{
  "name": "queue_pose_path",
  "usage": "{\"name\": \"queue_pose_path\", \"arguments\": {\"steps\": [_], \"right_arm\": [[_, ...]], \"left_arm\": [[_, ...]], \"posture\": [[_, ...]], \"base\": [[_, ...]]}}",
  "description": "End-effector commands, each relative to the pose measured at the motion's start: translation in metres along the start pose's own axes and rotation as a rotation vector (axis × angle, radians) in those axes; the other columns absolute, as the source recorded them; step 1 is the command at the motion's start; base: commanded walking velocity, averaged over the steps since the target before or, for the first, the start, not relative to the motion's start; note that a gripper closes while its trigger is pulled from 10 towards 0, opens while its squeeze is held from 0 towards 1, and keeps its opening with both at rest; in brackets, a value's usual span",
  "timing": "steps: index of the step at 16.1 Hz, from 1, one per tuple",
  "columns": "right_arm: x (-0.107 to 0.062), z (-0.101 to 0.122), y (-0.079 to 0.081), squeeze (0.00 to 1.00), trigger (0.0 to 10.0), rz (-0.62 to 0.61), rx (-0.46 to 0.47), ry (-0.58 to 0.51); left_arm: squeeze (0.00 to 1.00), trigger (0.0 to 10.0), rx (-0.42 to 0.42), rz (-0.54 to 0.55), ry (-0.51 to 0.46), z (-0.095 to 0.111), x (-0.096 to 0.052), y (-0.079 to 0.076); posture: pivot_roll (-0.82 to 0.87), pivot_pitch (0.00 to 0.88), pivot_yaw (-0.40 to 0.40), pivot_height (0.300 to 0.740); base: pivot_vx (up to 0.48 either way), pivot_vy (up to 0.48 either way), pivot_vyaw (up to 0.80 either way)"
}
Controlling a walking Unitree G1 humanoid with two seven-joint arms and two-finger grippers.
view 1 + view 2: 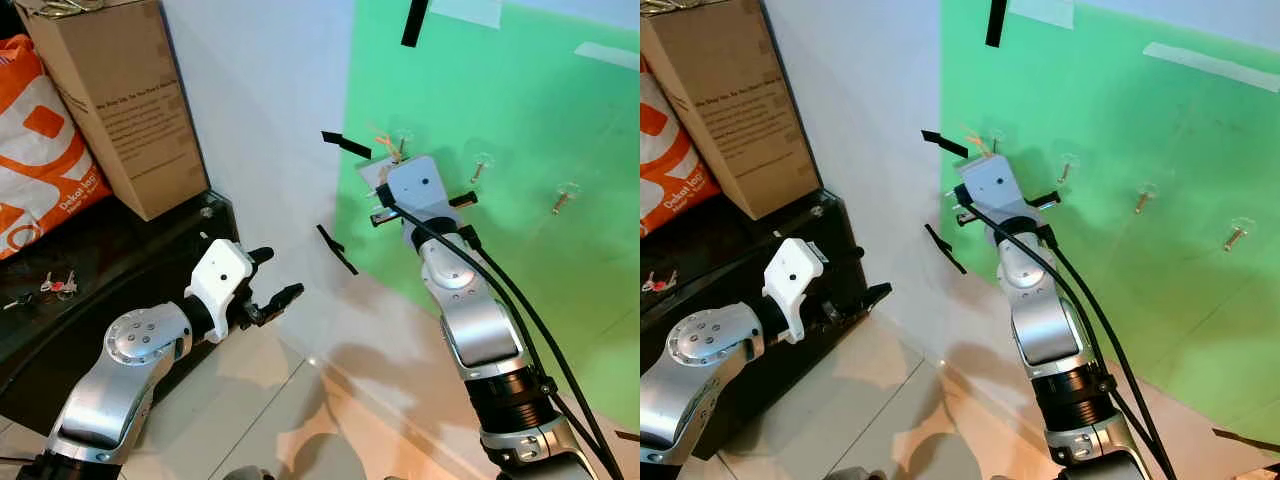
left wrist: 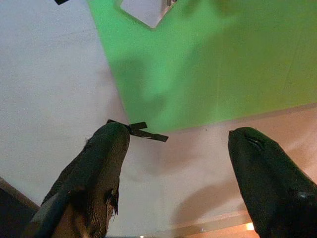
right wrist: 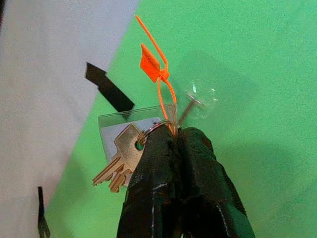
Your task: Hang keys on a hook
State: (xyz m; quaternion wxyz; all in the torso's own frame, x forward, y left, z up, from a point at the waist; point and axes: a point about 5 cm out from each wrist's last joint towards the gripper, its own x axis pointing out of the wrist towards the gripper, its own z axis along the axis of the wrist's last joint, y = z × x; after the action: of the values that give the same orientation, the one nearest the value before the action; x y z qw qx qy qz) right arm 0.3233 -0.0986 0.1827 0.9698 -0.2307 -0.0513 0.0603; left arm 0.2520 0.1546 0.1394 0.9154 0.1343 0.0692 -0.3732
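The right hand (image 3: 176, 144) is clenched on the keys (image 3: 124, 158), pinching the ring and the foot of an orange zip tie (image 3: 157, 69) between its black fingers (image 3: 153, 188). It holds them up against the green panel (image 1: 520, 120), right at the leftmost hook (image 3: 190, 105) of the row fixed there; the brass keys and a clear tag (image 3: 121, 126) dangle just to the side of that hook. Whether the ring sits over the hook cannot be told from these views. Further hooks (image 1: 563, 197) stand on the same green panel, farther from the white wall than the one the right hand is at.

The left hand (image 1: 268, 290) is released, its two fingers (image 2: 94, 178) spread wide with nothing between them. It hovers low, well apart from the green panel and near a black surface (image 1: 150, 250). On that black surface stand a cardboard box (image 1: 115, 100) and an orange bag (image 1: 40, 150), and a second small bunch of keys (image 1: 55, 287) lies on it.
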Motion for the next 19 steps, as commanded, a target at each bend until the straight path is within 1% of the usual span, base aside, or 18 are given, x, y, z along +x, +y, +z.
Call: {"name": "queue_pose_path", "arguments": {"steps": [1, 3, 5, 7, 9, 12, 14, 16, 19], "right_arm": [[0.001, 0.010, 0.000, 0.00, 10.0, 0.012, 0.007, -0.045], [0.001, 0.007, 0.002, 0.00, 10.0, 0.028, -0.005, -0.030], [0.002, 0.000, 0.000, 0.00, 10.0, 0.012, -0.028, 0.015], [0.003, -0.006, -0.007, 0.00, 10.0, -0.038, -0.035, 0.060], [0.003, -0.008, -0.012, 0.00, 10.0, -0.067, -0.028, 0.074], [0.003, -0.008, -0.011, 0.00, 10.0, -0.070, -0.024, 0.077], [0.003, -0.007, -0.004, 0.00, 10.0, -0.014, -0.007, 0.068], [0.003, -0.002, 0.000, 0.00, 10.0, -0.003, -0.002, 0.036], [0.003, 0.004, -0.002, 0.00, 10.0, -0.021, 0.020, 0.000]], "left_arm": [[0.00, 10.0, 0.012, 0.000, -0.007, 0.004, 0.000, 0.001], [0.00, 10.0, 0.011, 0.000, -0.007, 0.004, 0.000, 0.001], [0.00, 10.0, 0.011, -0.001, -0.006, 0.004, 0.000, 0.000], [0.00, 10.0, 0.012, -0.001, -0.004, 0.004, 0.000, 0.000], [0.00, 10.0, 0.013, -0.001, -0.003, 0.004, 0.000, 0.001], [0.00, 10.0, 0.014, -0.003, -0.004, 0.004, 0.000, 0.001], [0.00, 10.0, 0.015, -0.006, -0.003, 0.004, 0.000, 0.001], [0.00, 10.0, 0.016, -0.006, -0.004, 0.004, 0.000, 0.001], [0.00, 10.0, 0.017, -0.005, -0.004, 0.004, -0.001, 0.001]], "posture": [[0.01, 0.000, 0.019, 0.740], [0.01, 0.000, 0.019, 0.740], [0.01, 0.000, 0.018, 0.740], [0.01, 0.000, 0.018, 0.740], [0.01, 0.000, 0.020, 0.740], [0.01, 0.000, 0.022, 0.740], [0.01, 0.000, 0.023, 0.740], [0.01, 0.000, 0.022, 0.740], [0.01, 0.000, 0.020, 0.740]], "base": [[0.000, 0.000, 0.00], [0.000, 0.000, 0.00], [0.000, 0.000, 0.00], [0.000, 0.000, 0.00], [0.000, 0.000, 0.00], [0.000, 0.000, 0.00], [0.000, 0.000, 0.00], [0.000, 0.000, 0.00], [0.000, 0.000, 0.00]]}}
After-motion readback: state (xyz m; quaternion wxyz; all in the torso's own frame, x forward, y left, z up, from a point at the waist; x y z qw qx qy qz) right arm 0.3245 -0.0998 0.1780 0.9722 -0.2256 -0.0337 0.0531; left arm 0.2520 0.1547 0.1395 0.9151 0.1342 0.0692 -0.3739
